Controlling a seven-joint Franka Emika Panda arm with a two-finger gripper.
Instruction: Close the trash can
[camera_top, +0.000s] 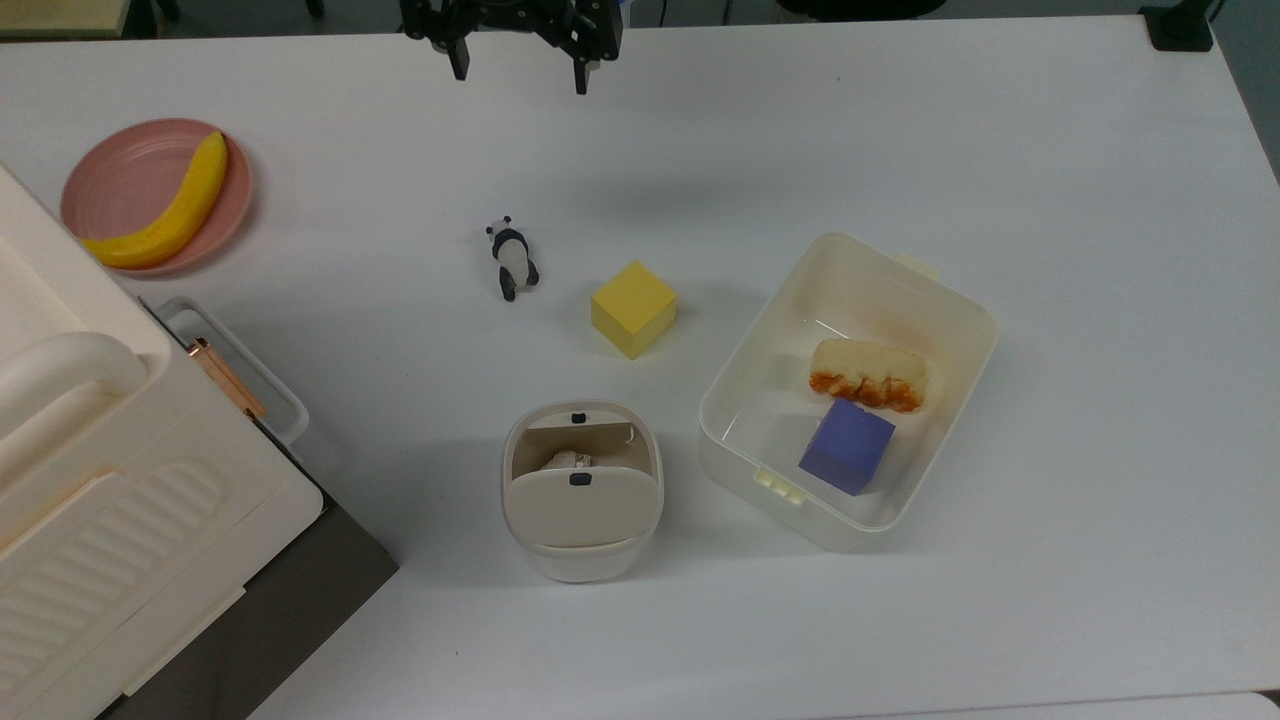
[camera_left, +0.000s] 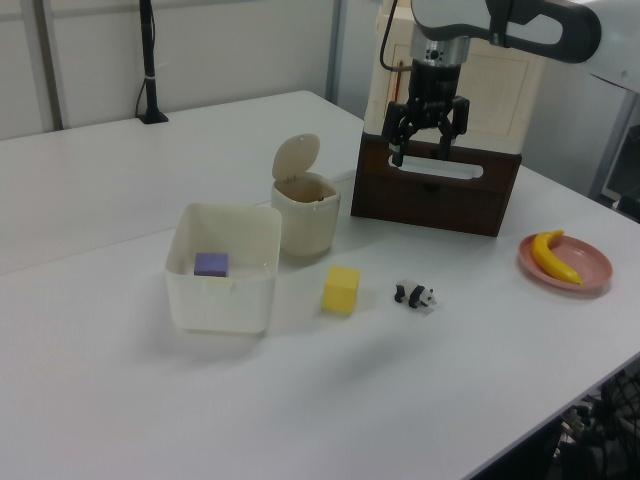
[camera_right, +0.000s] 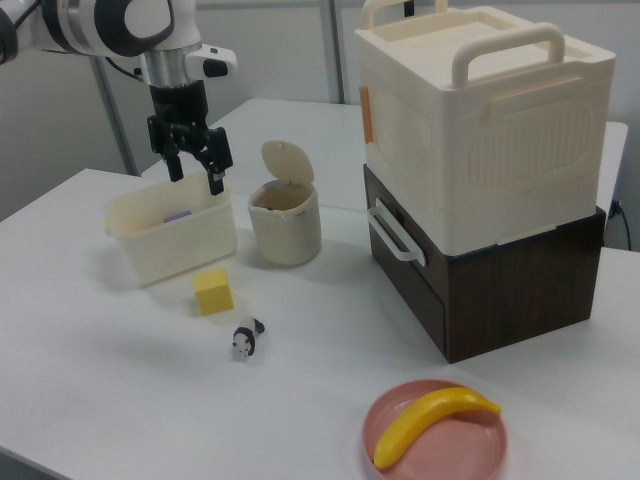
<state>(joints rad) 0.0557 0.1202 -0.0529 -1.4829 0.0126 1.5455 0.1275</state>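
Observation:
The trash can (camera_top: 580, 545) is a small cream bin near the front middle of the table in the top view, with a black button (camera_top: 578, 415) on its rim. Its beige lid (camera_top: 580, 505) stands hinged up, and a crumpled pale scrap lies inside. The same trash can (camera_left: 305, 220) (camera_right: 284, 228) has its lid (camera_left: 297, 157) (camera_right: 287, 162) raised. My gripper (camera_top: 520, 75) (camera_left: 420, 152) (camera_right: 196, 180) hangs open and empty well above the table, far from the bin, at the far edge in the top view.
A translucent tub (camera_top: 740, 380) to the top view's right of the bin holds a bread piece (camera_top: 868, 374) and a purple cube (camera_top: 846, 446). A yellow cube (camera_top: 633, 308) and a panda figure (camera_top: 513, 259) lie mid-table. A banana (camera_top: 170, 210) rests on a pink plate (camera_top: 110, 180). A cream ribbed box (camera_right: 480, 120) sits on a brown cabinet (camera_right: 500, 280).

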